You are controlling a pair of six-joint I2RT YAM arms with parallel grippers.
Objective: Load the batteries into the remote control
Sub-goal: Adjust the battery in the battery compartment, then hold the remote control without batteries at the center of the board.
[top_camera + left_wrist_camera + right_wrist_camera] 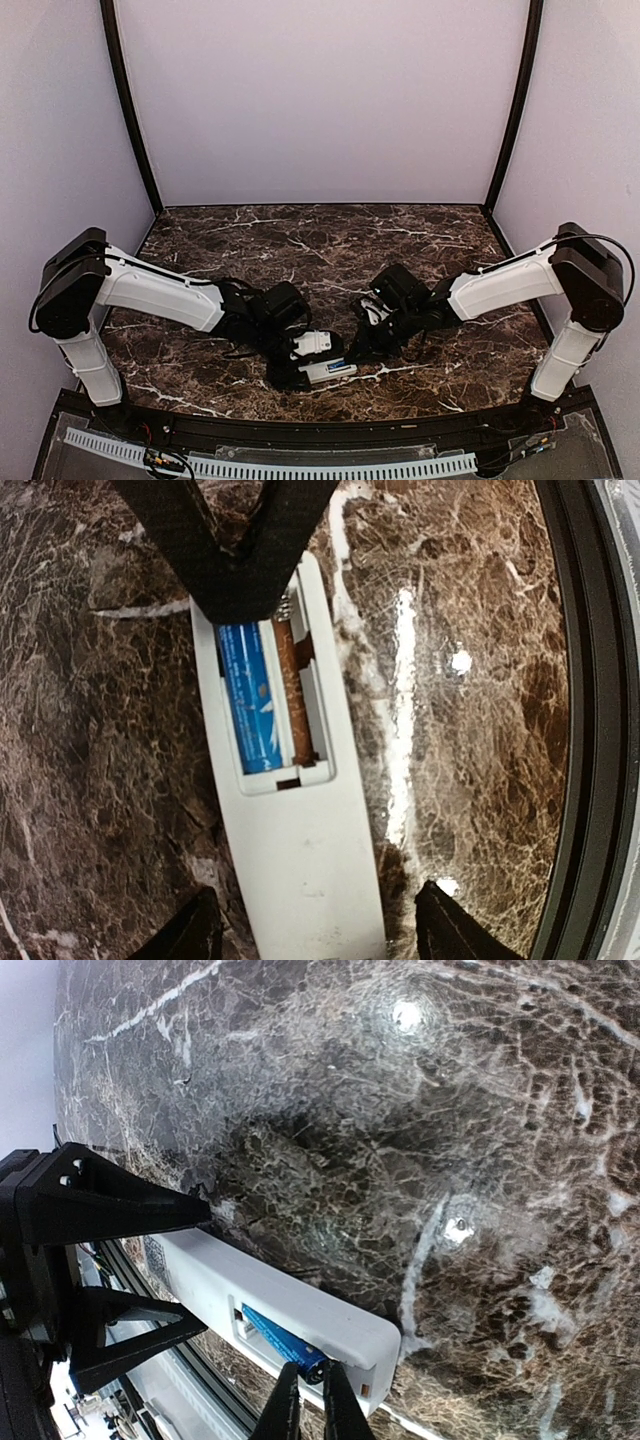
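Top external view, left to right: the left jaws are standing apart, straddling the remote control (330,371). It is lying back-up on the bench (300,240) near the front edge, between the two arms. The right jaws are standing together, their tips sitting at one end of the open battery recess (285,780).

Left wrist view: only the blue battery (248,702) is lying in the recess, on the left; the slot beside it is empty. Its upper end is hiding beneath the right jaws, so full seating cannot be told.

Handling, as a judgement: the remote is looking like a light, stiff, smooth plastic shell, likely to skid on the polished bench. It is best taken across its long edges at the solid half below the recess. The battery is looking small, hard and round, prone to rolling or springing out, so pressing on an end is suiting it better than pinching.

Writing: the blue battery is carrying pale print, too blurred to read. In the right wrist view, a small dark printed square (155,1253) is showing on the remote's back, unreadable. No brand is legible.
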